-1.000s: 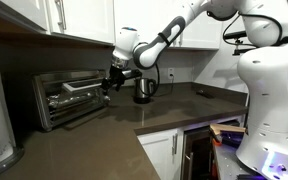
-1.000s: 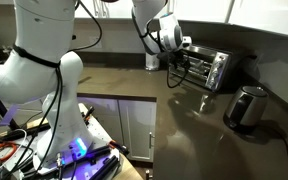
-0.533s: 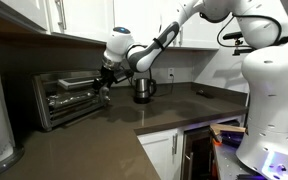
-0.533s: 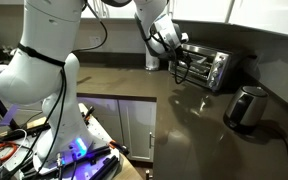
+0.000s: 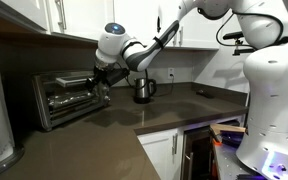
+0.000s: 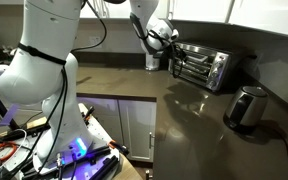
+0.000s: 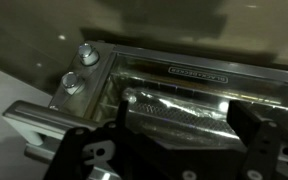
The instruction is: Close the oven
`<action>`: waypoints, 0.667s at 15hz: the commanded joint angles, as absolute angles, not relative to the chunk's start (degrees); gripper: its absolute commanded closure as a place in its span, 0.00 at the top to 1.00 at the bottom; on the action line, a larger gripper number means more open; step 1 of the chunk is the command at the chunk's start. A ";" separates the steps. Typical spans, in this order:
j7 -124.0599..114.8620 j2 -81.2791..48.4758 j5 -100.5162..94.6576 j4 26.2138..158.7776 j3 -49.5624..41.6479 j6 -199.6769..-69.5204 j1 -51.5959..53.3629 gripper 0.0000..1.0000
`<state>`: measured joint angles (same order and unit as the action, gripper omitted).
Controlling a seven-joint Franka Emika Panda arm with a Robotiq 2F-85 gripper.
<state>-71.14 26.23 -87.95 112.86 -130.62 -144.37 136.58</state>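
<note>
**Oven** (image 5: pixel 69 97): small silver toaster model with a glass front.
- It is sitting at the back of the dark worktop (image 5: pixel 154 118), under the wall cupboards.
- A silver kettle (image 5: pixel 144 88) is standing well apart from it along the same wall.
- The door is in sight in both exterior views. Whether it is fully seated cannot be told.

**Hand** (image 5: pixel 102 82): positioned at the upper front of the oven, with the arm reaching in over the worktop.
- Contact with the door looks likely but is not confirmable at this size.
- In the wrist view the hand (image 7: pixel 169 145) is facing the door glass at a slant.
- Its fingers (image 7: pixel 256 140) are spread wide with nothing pinched between them, so the hand is open.
- Judgement: it is serving as a flat pusher rather than a grasp. A hinged door needs only pressure near its top edge, far from the hinge.

**Knobs** (image 7: pixel 79 67): three round controls.
- They are lying just beside the glass, outside the fingers' span.
- Judgement: the hand is being placed on the glass to spare the controls.
</note>
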 commanded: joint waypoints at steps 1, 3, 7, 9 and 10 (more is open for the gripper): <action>-77.45 25.77 -95.43 115.67 -120.38 -134.52 130.01 1.00; -78.77 26.74 -97.88 116.90 -115.06 -129.11 126.81 1.00; -79.31 29.85 -100.33 119.03 -106.82 -121.94 121.50 1.00; -77.82 32.32 -98.71 119.87 -103.36 -122.15 118.72 1.00; -77.41 33.18 -98.23 120.46 -101.97 -122.77 117.59 1.00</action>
<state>-77.70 30.15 -98.35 118.55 -107.22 -123.22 122.04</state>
